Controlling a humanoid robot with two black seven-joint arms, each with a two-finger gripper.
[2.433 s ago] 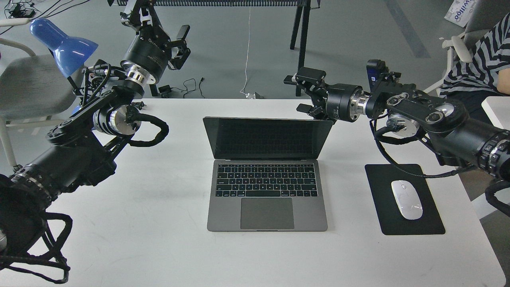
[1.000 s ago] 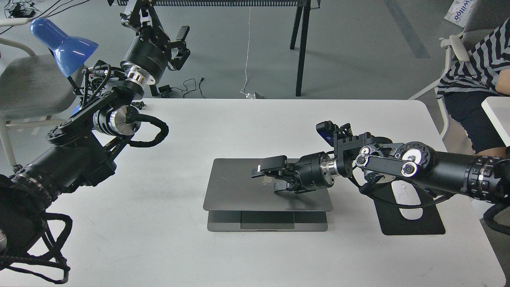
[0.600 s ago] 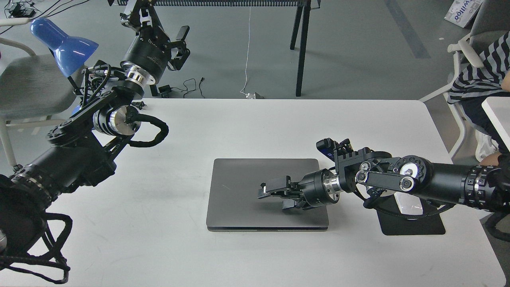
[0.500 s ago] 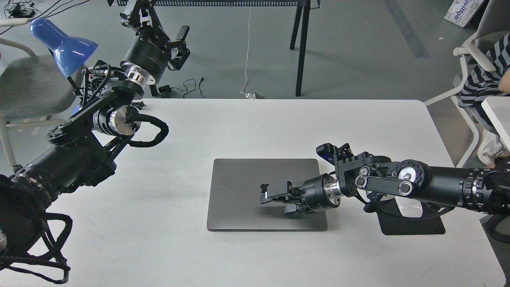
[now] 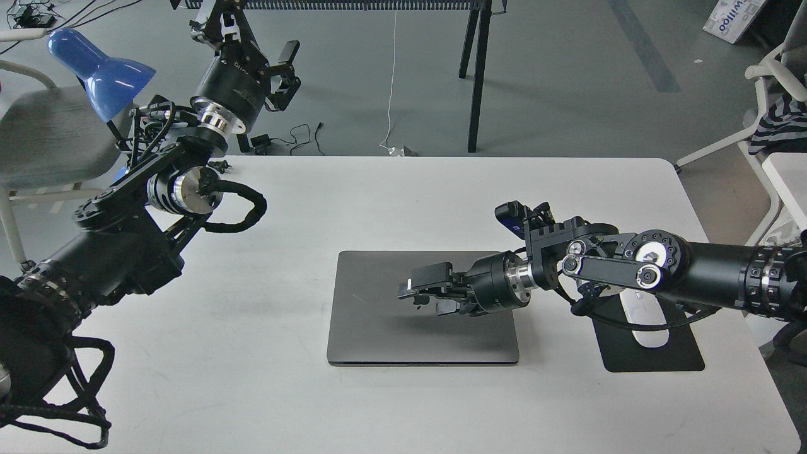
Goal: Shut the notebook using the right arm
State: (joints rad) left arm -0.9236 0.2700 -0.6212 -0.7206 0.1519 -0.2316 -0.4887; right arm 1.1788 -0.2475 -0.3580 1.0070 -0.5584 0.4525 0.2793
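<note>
The notebook (image 5: 378, 309) lies shut and flat on the white table (image 5: 403, 202), its grey lid facing up. My right arm (image 5: 630, 271), with a small blue module (image 5: 509, 214) near the wrist, reaches in from the right over the lid's right half. Its gripper (image 5: 421, 295) hovers just above the lid with its fingers apart, holding nothing and casting a shadow on the lid. My left arm is raised at the far left, with its gripper (image 5: 285, 70) open and empty above the floor beyond the table's back edge.
A black mouse pad (image 5: 674, 356) with a white mouse (image 5: 649, 331) lies right of the notebook, partly under my right arm. A blue desk lamp (image 5: 94, 66) and a grey chair (image 5: 44, 132) stand at the far left. Black table legs (image 5: 476, 75) stand behind the table.
The notebook's lid has gone from open to fully shut under my right gripper. Since half a second ago the gripper has risen slightly off the lid. The left arm has not moved.
</note>
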